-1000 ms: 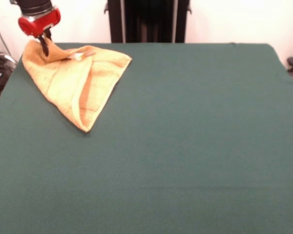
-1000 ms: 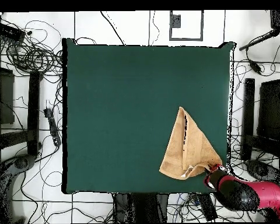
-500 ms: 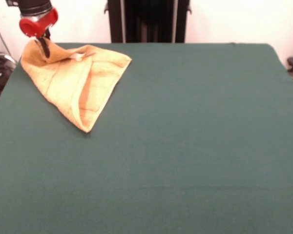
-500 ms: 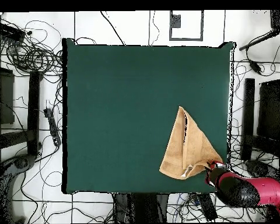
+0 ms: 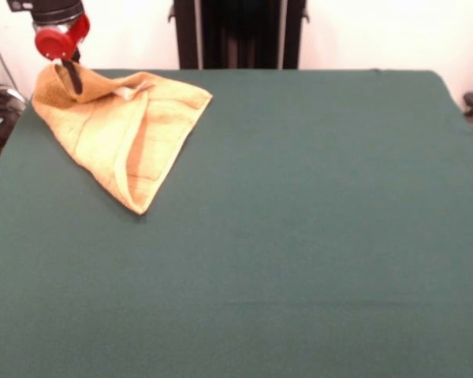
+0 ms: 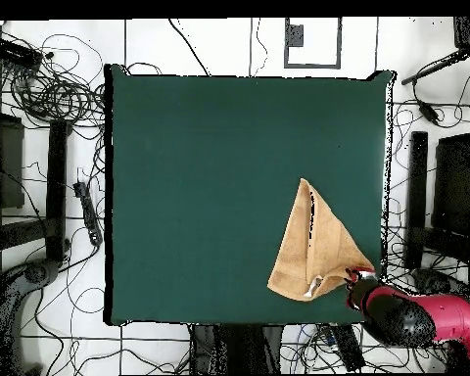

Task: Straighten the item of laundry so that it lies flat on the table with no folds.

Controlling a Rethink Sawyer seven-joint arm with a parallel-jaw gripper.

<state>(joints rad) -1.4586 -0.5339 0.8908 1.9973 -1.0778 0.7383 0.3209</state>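
Item: hand towel (image 5: 126, 130), orange-tan terry, folded over itself into a rough triangle with a raised crease running down its middle. Location: upper left of the front view, at the far left corner of the table (image 5: 299, 236); in the overhead view (image 6: 315, 247) it sits at the lower right of the table (image 6: 219, 186), one point reaching toward the table's centre. A small white label (image 5: 127, 92) shows on the top edge.

Item: gripper (image 5: 71, 75), red housing with dark fingers, upper left corner of the front view; lower right in the overhead view (image 6: 356, 280). The fingers are drawn narrow, pinching the towel's far left corner, which is lifted slightly off the cloth.

Item: table, dark green cloth; towel occupies only a small part.

Surroundings: cables (image 6: 43, 93) on the floor at the left of the overhead view.
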